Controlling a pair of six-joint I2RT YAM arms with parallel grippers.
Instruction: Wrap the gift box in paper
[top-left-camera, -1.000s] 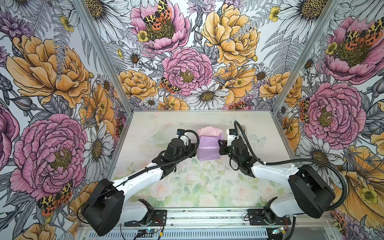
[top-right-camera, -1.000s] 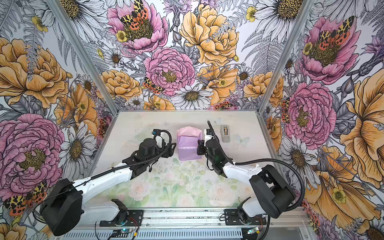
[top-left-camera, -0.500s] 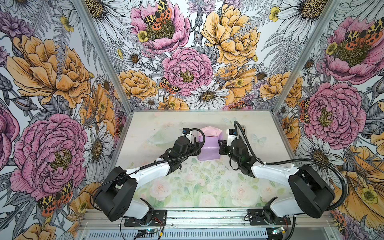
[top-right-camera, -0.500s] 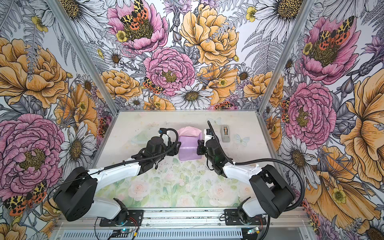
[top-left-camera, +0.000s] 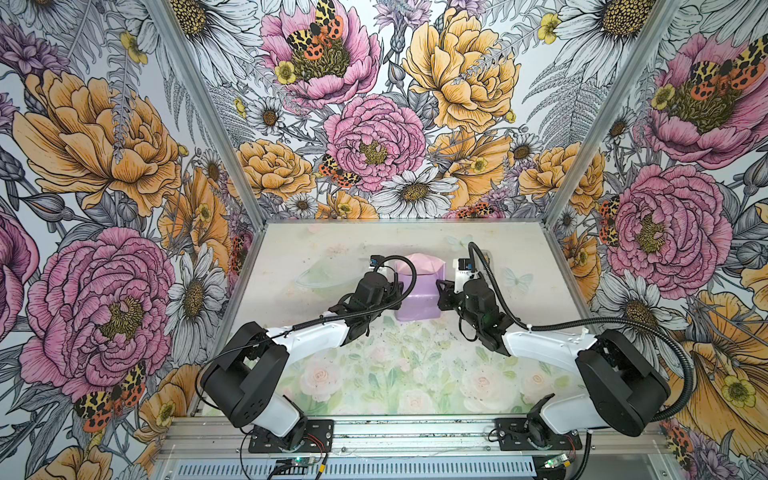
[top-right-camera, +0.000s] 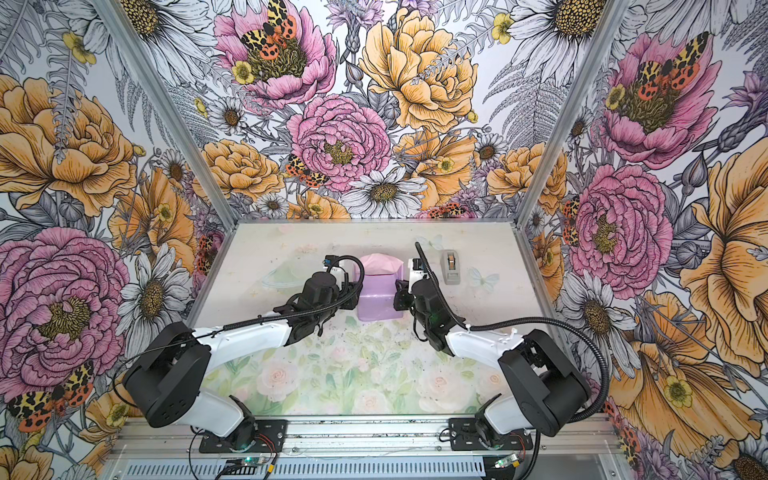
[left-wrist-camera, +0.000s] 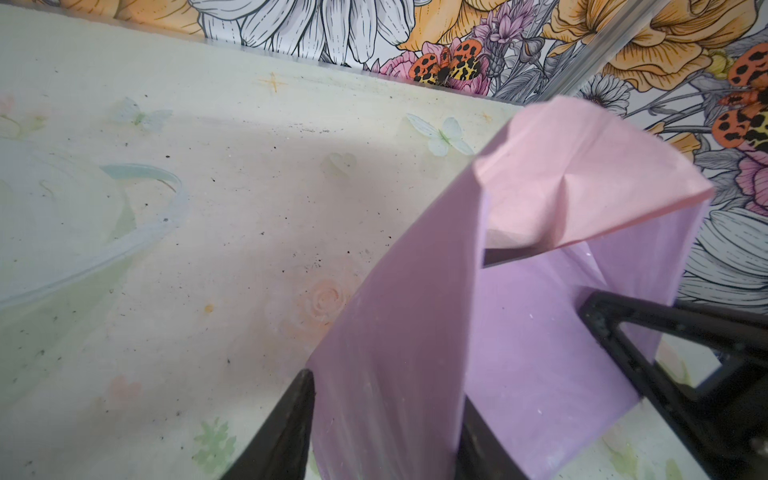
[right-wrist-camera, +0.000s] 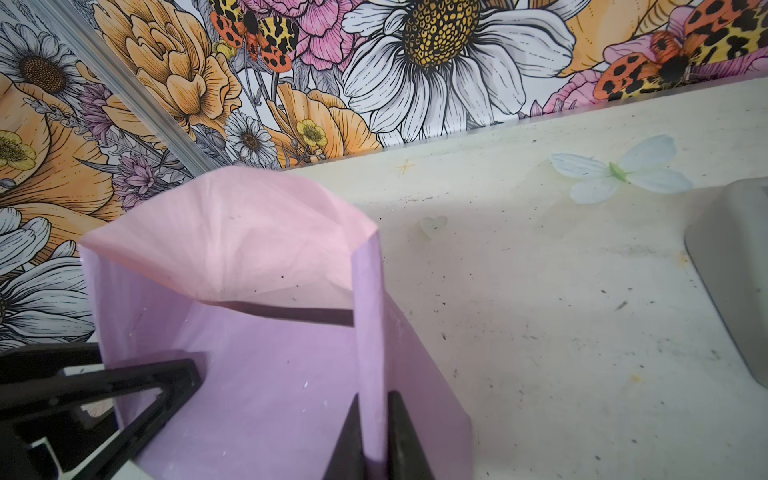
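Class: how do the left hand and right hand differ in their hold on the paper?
The right hand is shut on a thin fold of paper; the left hand has jaws apart around a wider flap. The right hand is nearer the dispenser than the left hand. Both reach its lilac side.

My left arm (top-left-camera: 316, 338) and right arm (top-left-camera: 540, 345), viewed remotely: white shells between black joint housings, a ribbed black cable (top-left-camera: 557, 326) off each wrist, black base plates (top-left-camera: 322, 432) on the rail (top-left-camera: 415, 436). The right end effector (right-wrist-camera: 374, 398) has black fingers (right-wrist-camera: 405, 436).
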